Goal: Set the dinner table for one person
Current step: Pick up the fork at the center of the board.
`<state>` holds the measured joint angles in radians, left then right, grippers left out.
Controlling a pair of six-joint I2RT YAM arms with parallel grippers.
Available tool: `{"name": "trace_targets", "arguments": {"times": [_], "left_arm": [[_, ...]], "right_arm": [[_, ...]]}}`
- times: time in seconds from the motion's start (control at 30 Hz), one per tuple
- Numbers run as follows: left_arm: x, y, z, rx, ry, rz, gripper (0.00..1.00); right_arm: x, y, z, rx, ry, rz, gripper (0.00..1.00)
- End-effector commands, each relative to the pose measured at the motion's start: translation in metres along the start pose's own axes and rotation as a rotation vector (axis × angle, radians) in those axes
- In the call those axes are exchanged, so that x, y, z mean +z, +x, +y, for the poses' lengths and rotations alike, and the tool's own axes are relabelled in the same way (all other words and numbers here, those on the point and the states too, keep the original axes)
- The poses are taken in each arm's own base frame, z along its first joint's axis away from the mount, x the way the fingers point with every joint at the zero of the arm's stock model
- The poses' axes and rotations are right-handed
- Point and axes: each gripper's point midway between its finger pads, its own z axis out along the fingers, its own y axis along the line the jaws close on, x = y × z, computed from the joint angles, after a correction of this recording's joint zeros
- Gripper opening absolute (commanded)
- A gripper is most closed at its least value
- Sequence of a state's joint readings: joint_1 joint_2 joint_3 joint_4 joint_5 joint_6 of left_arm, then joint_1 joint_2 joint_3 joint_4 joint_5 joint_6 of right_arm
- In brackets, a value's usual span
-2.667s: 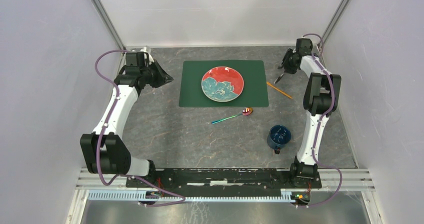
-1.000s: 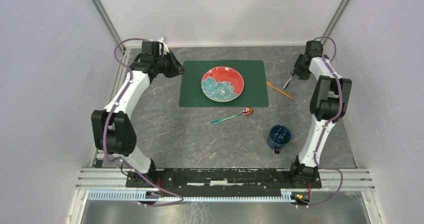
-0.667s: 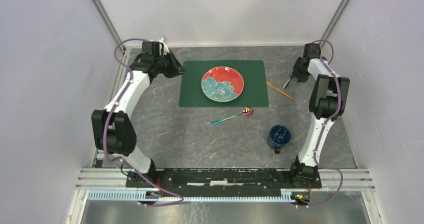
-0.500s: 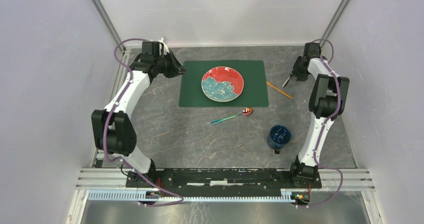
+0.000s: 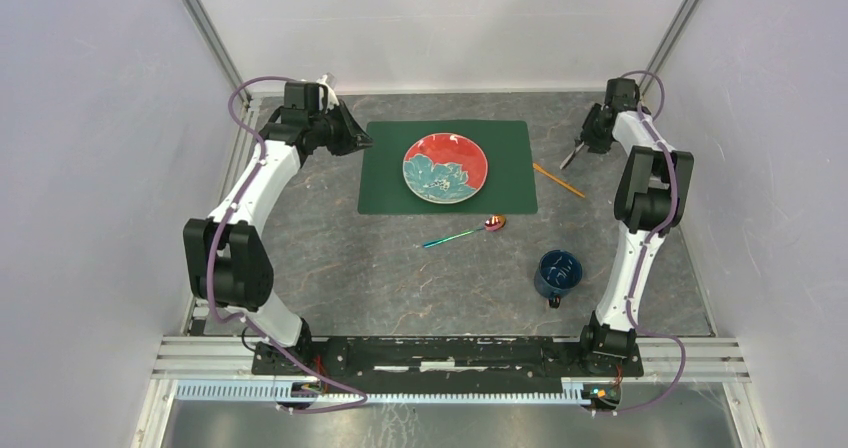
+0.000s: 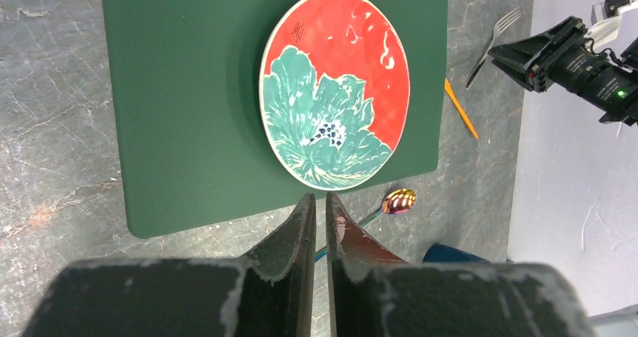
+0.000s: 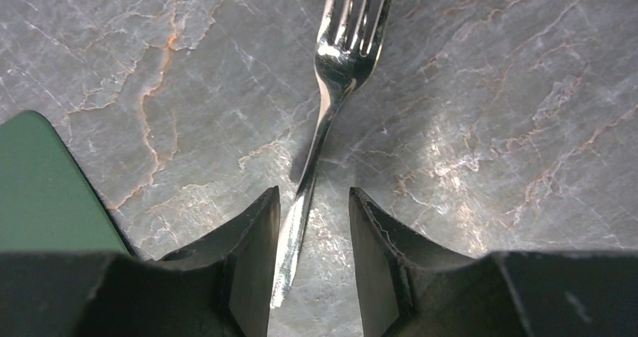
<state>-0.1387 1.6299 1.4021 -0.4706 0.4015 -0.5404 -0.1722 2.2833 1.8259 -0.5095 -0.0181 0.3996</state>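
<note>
On the dark grey counter (image 5: 350, 268) a green placemat (image 5: 385, 183) carries a red and teal plate (image 5: 445, 168). A spoon (image 5: 466, 232) lies just off the placemat's near right corner, a blue mug (image 5: 558, 273) well beyond it. Right of the placemat lie an orange stick (image 5: 558, 180) and a fork (image 5: 572, 155).

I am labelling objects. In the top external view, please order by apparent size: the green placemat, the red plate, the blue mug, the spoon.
1. green placemat
2. red plate
3. blue mug and spoon: unranked; the spoon looks longer, the mug wider.
</note>
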Motion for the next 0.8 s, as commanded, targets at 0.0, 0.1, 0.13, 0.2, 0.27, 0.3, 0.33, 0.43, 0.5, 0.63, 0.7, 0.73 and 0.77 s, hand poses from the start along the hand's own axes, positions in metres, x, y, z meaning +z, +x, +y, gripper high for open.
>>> {"name": "trace_targets", "arguments": {"times": [0.0, 0.1, 0.13, 0.2, 0.27, 0.3, 0.33, 0.43, 0.5, 0.63, 0.7, 0.73, 0.77], "left_arm": [[-0.004, -0.02, -0.01, 0.066, 0.025, -0.045, 0.16], [-0.003, -0.019, -0.008, 0.066, 0.019, -0.042, 0.16], [-0.002, -0.019, -0.007, 0.066, 0.016, -0.039, 0.16], [-0.001, -0.018, -0.007, 0.066, 0.014, -0.035, 0.16], [0.001, -0.018, -0.005, 0.064, 0.011, -0.033, 0.16], [0.001, -0.018, -0.006, 0.066, 0.012, -0.032, 0.16], [0.001, -0.019, -0.005, 0.066, 0.011, -0.034, 0.16], [0.001, -0.02, -0.005, 0.069, 0.009, -0.036, 0.16], [0.002, -0.019, -0.004, 0.069, 0.003, -0.034, 0.16], [0.003, -0.018, -0.001, 0.065, -0.004, -0.029, 0.16], [0.004, -0.018, -0.001, 0.064, -0.004, -0.028, 0.16], [0.005, -0.017, -0.001, 0.062, -0.006, -0.027, 0.15], [0.005, -0.018, -0.001, 0.061, -0.006, -0.027, 0.16]], "right_arm": [[0.002, -0.013, 0.011, 0.018, -0.03, -0.031, 0.45], [0.003, -0.013, 0.014, 0.016, -0.036, -0.041, 0.45], [0.005, -0.013, 0.014, 0.017, -0.033, -0.041, 0.45], [0.012, -0.009, 0.014, 0.013, -0.027, -0.026, 0.45], [0.023, 0.001, 0.012, 0.01, -0.016, 0.002, 0.43], [0.026, 0.006, 0.011, 0.007, -0.011, 0.018, 0.42], [0.03, 0.011, 0.009, 0.006, -0.005, 0.031, 0.41], [0.035, 0.027, 0.003, -0.002, 0.012, 0.063, 0.39], [0.035, 0.033, 0.0, -0.008, 0.02, 0.07, 0.37], [0.028, 0.043, -0.004, -0.026, 0.028, 0.086, 0.32], [0.022, 0.046, -0.009, -0.042, 0.052, 0.085, 0.29], [0.02, 0.05, -0.011, -0.051, 0.056, 0.092, 0.27], [0.017, 0.052, -0.012, -0.059, 0.06, 0.098, 0.26]]}}
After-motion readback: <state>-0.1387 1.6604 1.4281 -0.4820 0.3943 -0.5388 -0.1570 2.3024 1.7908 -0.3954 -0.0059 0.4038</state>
